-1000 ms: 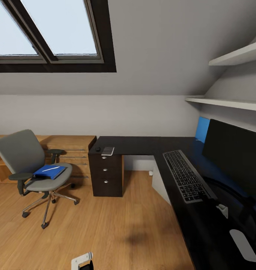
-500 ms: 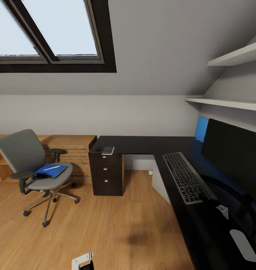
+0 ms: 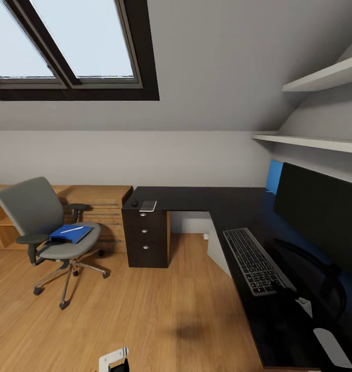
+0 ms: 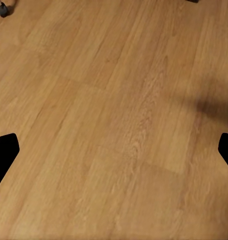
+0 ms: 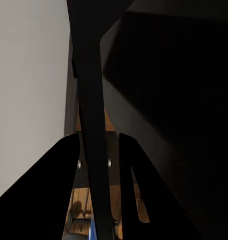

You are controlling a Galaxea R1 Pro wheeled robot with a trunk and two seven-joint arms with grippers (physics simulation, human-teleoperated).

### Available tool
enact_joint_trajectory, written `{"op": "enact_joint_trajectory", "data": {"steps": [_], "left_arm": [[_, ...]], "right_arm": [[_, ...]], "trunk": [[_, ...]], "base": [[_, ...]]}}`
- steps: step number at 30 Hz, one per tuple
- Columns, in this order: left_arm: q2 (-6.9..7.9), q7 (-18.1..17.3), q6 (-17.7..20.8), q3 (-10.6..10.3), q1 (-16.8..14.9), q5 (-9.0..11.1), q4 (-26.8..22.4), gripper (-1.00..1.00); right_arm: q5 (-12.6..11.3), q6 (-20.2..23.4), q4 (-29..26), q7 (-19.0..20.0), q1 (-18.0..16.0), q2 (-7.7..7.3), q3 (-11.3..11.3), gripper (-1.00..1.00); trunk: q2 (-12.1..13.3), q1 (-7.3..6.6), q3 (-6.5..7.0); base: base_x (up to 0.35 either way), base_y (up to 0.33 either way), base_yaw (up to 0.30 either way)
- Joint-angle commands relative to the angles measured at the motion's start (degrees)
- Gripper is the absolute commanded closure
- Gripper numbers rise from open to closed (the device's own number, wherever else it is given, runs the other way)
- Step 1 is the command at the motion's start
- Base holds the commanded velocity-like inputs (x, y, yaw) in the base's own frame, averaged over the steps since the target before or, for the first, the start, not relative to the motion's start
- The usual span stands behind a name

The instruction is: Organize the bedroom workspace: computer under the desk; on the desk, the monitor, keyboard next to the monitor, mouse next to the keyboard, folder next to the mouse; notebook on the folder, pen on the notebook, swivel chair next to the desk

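Note:
The grey swivel chair stands at the left, apart from the black L-shaped desk. The blue folder lies on its seat with the white pen on top. On the desk corner above the drawers lie the grey notebook and the small black mouse. The keyboard lies in front of the monitor. The pale computer stands under the desk. My left gripper hangs open over bare floor. My right gripper is mostly closed on the keyboard's near end.
A light wooden drawer cabinet stands behind the chair. A blue wall panel and two white shelves are above the desk's right wing. Wooden floor spreads between chair and desk. A pale part of my right arm lies over the desk's near end.
The whole view has shifted a little: the desk's near end now shows at the bottom right and the chair sits slightly further right. The keyboard has moved along the desk toward the desk's near end.

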Motion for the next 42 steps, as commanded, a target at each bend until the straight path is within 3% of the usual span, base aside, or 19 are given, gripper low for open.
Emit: {"op": "enact_joint_trajectory", "data": {"steps": [1, 42], "left_arm": [[0.08, 0.4, -0.4, -0.5, -0.1, 0.6, 0.0, -1.00], [0.08, 0.2, -0.4, -0.6, -0.1, 0.7, 0.0, -1.00]], "right_arm": [[-0.3, 0.4, 0.0, 0.1, -0.1, 0.02, -0.2, 1.00], [-1.0, 0.5, 1.1, -1.6, -0.1, -0.50, -2.3, 1.00]], "trunk": [[0.0, 0.00, -0.06], [0.0, 0.00, -0.06]], "base": [[0.000, 0.000, 0.000], [-0.014, -0.026, 0.000]]}}
